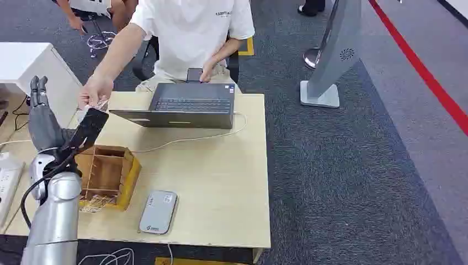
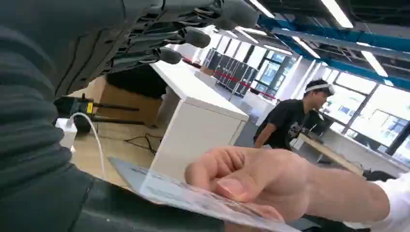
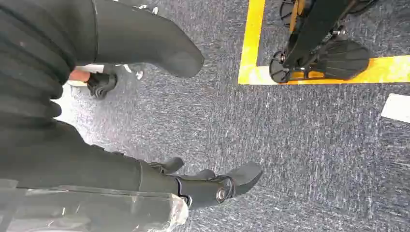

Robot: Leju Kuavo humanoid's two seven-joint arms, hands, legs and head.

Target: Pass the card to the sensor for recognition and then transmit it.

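Left hand (image 1: 41,118) raised over desk's left edge, fingers up and spread apart; dark thumb under card (image 2: 203,198), grip on it unclear. Person's hand (image 1: 95,93) pinches card's far end; card sits between the two hands, above wooden box. Right hand (image 3: 159,116) hangs over carpet, fingers apart, holding nothing. Wooden box (image 1: 107,174) with inner dividers near desk's left edge; contents hard to tell. Grey card sensor (image 1: 158,212) near front edge, beside box. Open laptop (image 1: 185,107) at back edge; desk (image 1: 221,182) light wood.
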